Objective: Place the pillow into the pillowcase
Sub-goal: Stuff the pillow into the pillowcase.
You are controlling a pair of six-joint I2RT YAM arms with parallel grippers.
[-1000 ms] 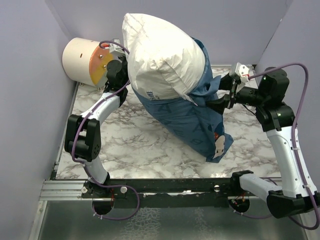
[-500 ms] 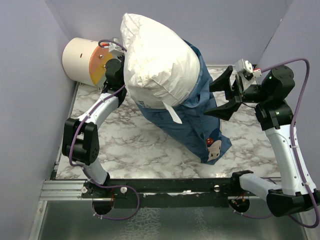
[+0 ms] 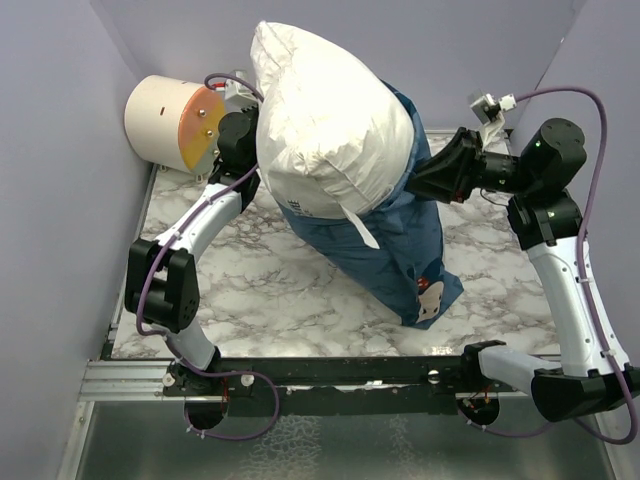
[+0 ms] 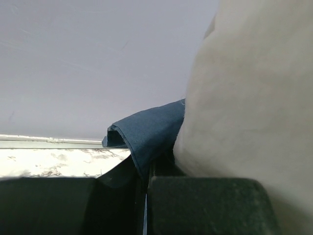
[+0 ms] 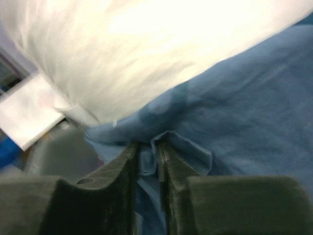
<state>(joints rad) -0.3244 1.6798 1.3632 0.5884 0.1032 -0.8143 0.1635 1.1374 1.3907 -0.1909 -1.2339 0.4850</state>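
The plump white pillow [image 3: 325, 120] stands upright, its lower part inside the blue pillowcase [image 3: 395, 245], which hangs down to the table. My left gripper [image 3: 245, 130] is shut on the pillowcase's left rim [image 4: 146, 134], with the pillow [image 4: 249, 88] pressing beside it. My right gripper [image 3: 420, 180] is shut on a fold of the pillowcase's right rim [image 5: 149, 156], just under the pillow [image 5: 146, 49]. A white label [image 3: 358, 225] hangs from the pillow over the case.
A cream cylinder with an orange face [image 3: 175, 122] lies at the back left against the wall. Purple walls close in the marble table [image 3: 260, 290] on three sides. A black rail [image 3: 330, 372] runs along the near edge.
My right gripper was open beside the case half a second ago; it has moved in and shut on the pillowcase's right rim. The pillow has shifted slightly right.
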